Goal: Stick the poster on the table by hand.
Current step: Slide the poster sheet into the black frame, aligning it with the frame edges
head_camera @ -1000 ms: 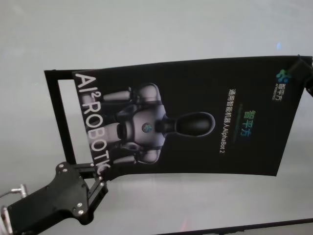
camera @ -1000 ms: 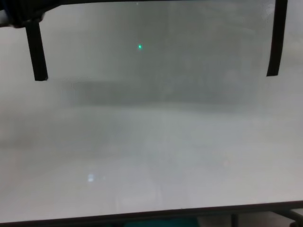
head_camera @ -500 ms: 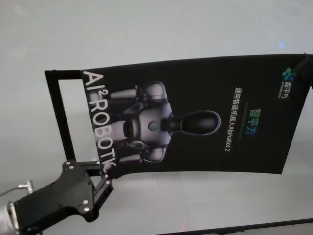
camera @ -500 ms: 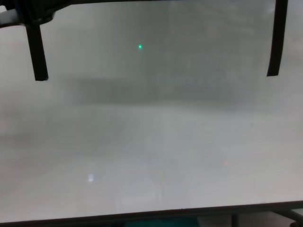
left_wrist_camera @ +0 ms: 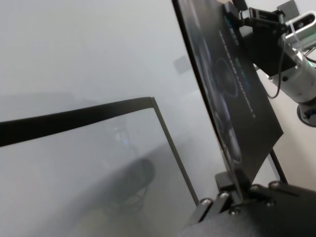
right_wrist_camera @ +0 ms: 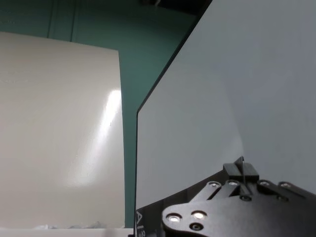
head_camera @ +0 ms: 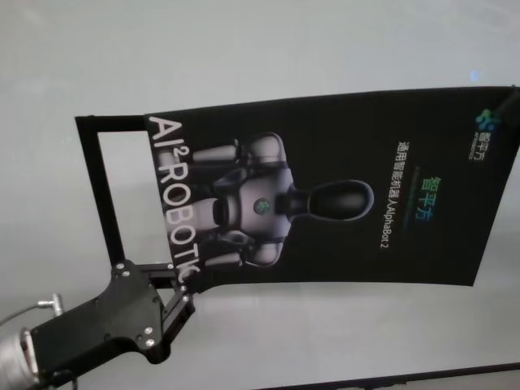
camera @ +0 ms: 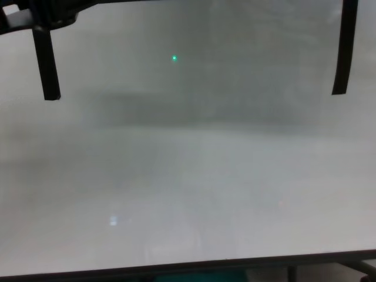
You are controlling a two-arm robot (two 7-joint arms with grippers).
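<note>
Over the bare white table [camera: 188, 194] I'm carrying the poster [head_camera: 325, 195] aloft, left gripper [head_camera: 177, 286] clamped on its near lettered corner, right gripper [left_wrist_camera: 236, 17] pinching the opposite edge; next, I judge, lower it flat and press.

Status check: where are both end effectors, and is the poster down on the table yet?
Left end effector clamped on poster near corner. Right end effector holds far end. Poster held above table, not stuck. Nothing in the way.

2 narrow black strips [camera: 46, 64] [camera: 342, 50] hang down at chest view's top corners; tiny green dot [camera: 174, 57] btwn them.
</note>
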